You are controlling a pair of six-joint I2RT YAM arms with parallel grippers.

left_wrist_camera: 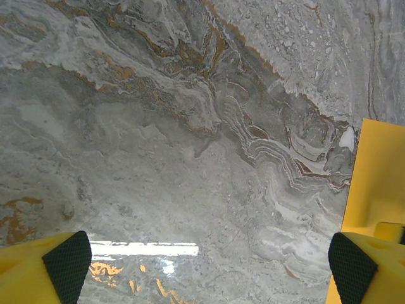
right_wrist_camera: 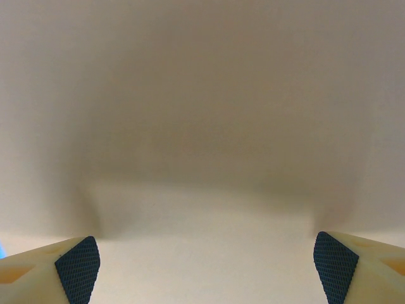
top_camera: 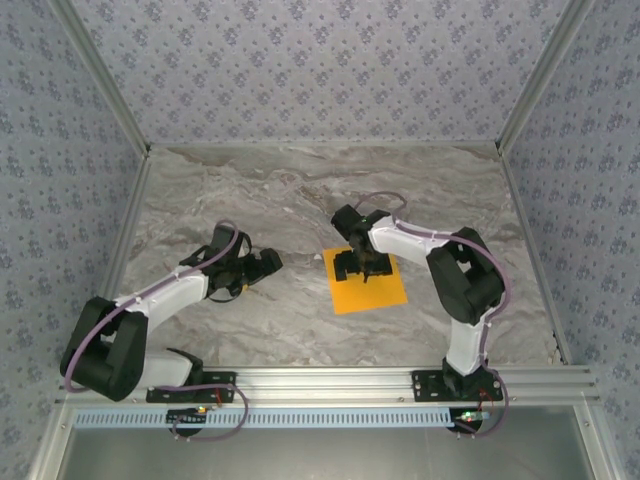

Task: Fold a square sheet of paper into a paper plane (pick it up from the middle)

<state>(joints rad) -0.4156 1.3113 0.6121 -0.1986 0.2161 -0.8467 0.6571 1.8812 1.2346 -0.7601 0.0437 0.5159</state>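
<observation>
We see the thin, bright-orange square sheet of paper (top_camera: 375,290) lying on the grey marbled worktop (top_camera: 250,190), right of centre. Our right gripper (top_camera: 362,268) sits directly over it, fingers (right_wrist_camera: 79,266) spread wide. Our left gripper (top_camera: 262,266) hangs near the sheet's left edge, fingers (left_wrist_camera: 66,263) spread too.

Soft even light; white glare streaks the grey marble tabletop (left_wrist_camera: 145,248); close-up, the bright-orange paper square (right_wrist_camera: 202,126) blurs, washed pale.

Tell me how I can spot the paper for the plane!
Look at the grey marble table, right of its middle, below the right arm's tool. The square sheet of paper lies there. It is the one bright-orange thing on the grey stone.
</observation>
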